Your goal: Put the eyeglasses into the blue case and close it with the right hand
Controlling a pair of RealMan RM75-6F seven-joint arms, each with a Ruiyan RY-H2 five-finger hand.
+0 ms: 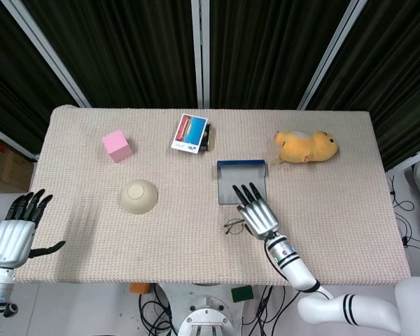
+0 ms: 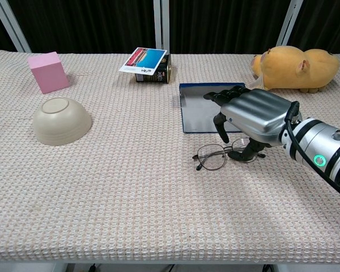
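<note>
The right hand [image 2: 254, 115] is held low over the worktop [image 2: 130, 192], palm down, with its fingers [image 2: 220, 127] spread and curved downward; the thumb is seen beside the right lens of the eyeglasses [image 2: 224, 154], but whether the frame is actually pinched cannot be told from either view. The eyeglasses lie flat on the woven cloth, partly under the fingers, their left lens showing clear of the hand toward the robot's left. The blue case [image 2: 199, 107] lies open just beyond the fingertips, its grey inner face up, and the fingertips overlap its near edge in the head view. The left hand [image 1: 12, 233] is seen off the worktop's edge, far from the fingers of the right hand, its fingers apart and nothing held in them.
</note>
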